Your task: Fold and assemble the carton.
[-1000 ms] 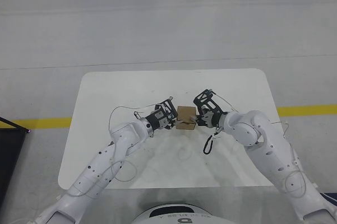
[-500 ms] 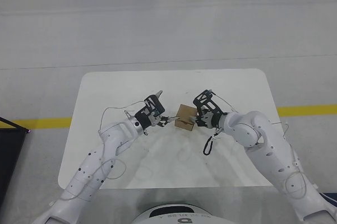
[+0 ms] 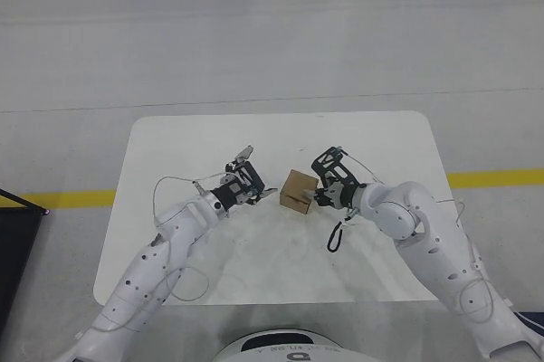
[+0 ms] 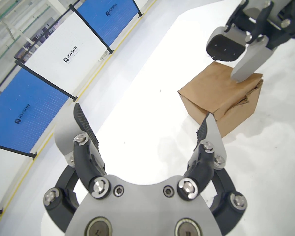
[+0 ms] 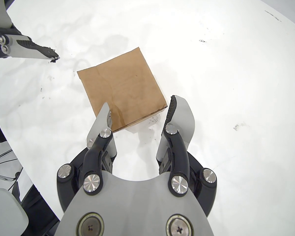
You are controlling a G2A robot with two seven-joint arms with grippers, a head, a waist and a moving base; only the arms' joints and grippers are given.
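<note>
A small brown carton (image 3: 299, 190) stands closed on the white table (image 3: 389, 145), with a crumpled flap seam on one side (image 4: 245, 99). My left gripper (image 3: 258, 174) is open a short way to the carton's left, clear of it (image 4: 142, 116). The right gripper (image 3: 319, 192) is open at the carton's right side. In the right wrist view the carton (image 5: 123, 89) lies just ahead of that gripper (image 5: 139, 106), one finger overlapping its edge. The left wrist view shows a right fingertip (image 4: 238, 77) on the carton's top.
A black cable loop (image 3: 335, 237) hangs by the right forearm over the table. The left gripper's finger (image 5: 36, 50) shows beyond the carton in the right wrist view. A black stand (image 3: 0, 208) is on the floor off the table's left.
My left gripper has drawn back to the left, away from the carton. The carton has turned slightly. The right gripper has stayed at the carton.
</note>
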